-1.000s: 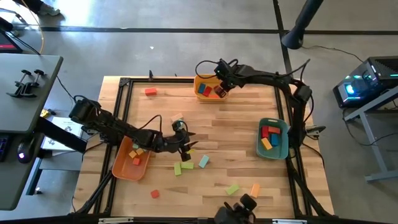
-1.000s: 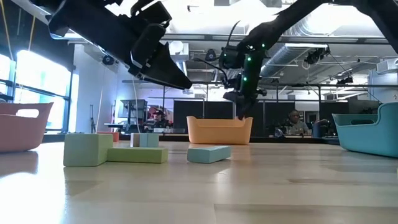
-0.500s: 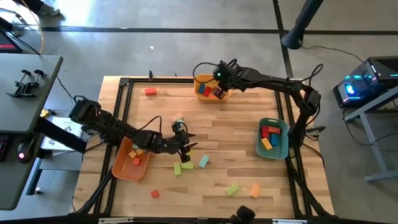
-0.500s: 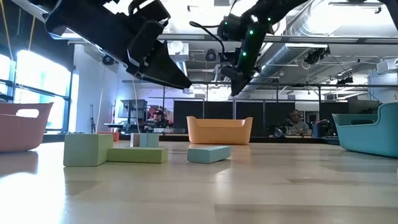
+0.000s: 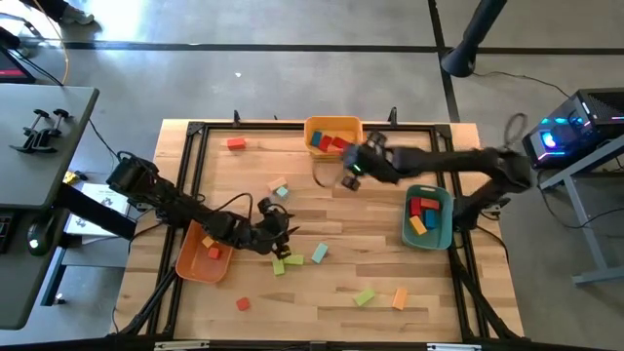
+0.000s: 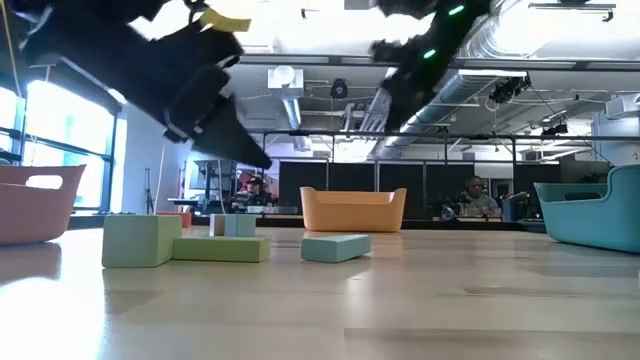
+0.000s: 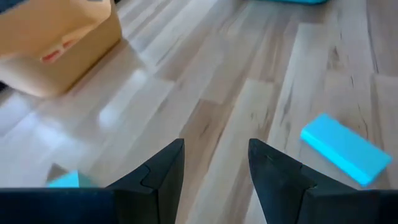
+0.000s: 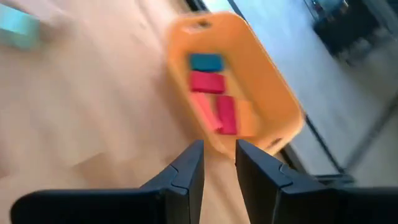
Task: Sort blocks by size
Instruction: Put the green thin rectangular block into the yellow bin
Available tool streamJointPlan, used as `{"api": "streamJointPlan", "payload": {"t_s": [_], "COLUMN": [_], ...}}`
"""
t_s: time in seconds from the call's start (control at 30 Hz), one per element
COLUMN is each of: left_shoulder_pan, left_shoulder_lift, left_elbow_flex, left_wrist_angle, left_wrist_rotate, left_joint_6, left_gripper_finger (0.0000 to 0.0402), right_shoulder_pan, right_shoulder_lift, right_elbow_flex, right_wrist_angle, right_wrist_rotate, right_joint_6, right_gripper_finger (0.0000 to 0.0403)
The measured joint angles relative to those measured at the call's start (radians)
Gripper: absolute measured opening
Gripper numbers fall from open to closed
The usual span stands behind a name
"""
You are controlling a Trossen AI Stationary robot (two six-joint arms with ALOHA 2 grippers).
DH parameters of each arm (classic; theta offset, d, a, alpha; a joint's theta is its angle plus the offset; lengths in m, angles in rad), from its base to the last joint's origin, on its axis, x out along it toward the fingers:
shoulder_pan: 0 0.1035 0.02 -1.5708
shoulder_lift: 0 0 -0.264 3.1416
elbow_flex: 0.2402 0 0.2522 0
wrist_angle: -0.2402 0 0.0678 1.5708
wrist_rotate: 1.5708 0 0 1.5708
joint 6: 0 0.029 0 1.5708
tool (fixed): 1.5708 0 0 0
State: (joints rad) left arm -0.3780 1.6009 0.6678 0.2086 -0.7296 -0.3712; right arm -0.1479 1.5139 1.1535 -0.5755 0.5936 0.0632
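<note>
so i'm between picks: right gripper (image 5: 348, 181) nearly closed and empty by the yellow tray (image 5: 331, 136), left gripper (image 5: 276, 229) part-open, empty, needing to drop onto the green blocks (image 5: 287, 261).

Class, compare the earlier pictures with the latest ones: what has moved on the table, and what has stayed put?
The right claw has swung away from the yellow tray toward the table's middle, empty, fingers nearly shut. The left claw edged slightly toward the green blocks, open and empty. Blocks and trays stayed put.
</note>
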Motion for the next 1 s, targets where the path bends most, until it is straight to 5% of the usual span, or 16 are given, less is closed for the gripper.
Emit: {"api": "streamJointPlan", "payload": {"t_s": [0.3, 0.43, 0.53, 0.73, 1.0], "left_shoulder_pan": [-0.005, 0.024, 0.048, 0.092, 0.123], "left_shoulder_lift": [0.000, 0.000, 0.000, 0.000, 0.000], "left_elbow_flex": [-0.058, -0.057, -0.057, -0.056, -0.056], "left_wrist_angle": [0.202, 0.408, 0.546, 0.659, 0.651], "left_wrist_rotate": [0.008, 0.052, 0.153, 0.280, 0.285], "left_joint_6": [0.041, 0.184, 0.288, 0.330, 0.321], "left_gripper_finger": [0.0165, 0.0165, 0.0165, 0.0165, 0.0165], "right_shoulder_pan": [0.436, 0.640, 0.736, 0.773, 0.728], "right_shoulder_lift": [-0.382, -0.435, -0.425, -0.387, -0.378], "right_elbow_flex": [-0.377, -0.475, -0.507, -0.511, -0.441], "right_wrist_angle": [0.353, 0.738, 0.922, 0.919, 0.569], "right_wrist_rotate": [0.091, 0.155, 0.077, -0.320, -0.369], "right_joint_6": [0.243, 0.050, -0.080, -0.072, 0.217], "right_gripper_finger": [0.0087, 0.0087, 0.0087, 0.0087, 0.0119]}}
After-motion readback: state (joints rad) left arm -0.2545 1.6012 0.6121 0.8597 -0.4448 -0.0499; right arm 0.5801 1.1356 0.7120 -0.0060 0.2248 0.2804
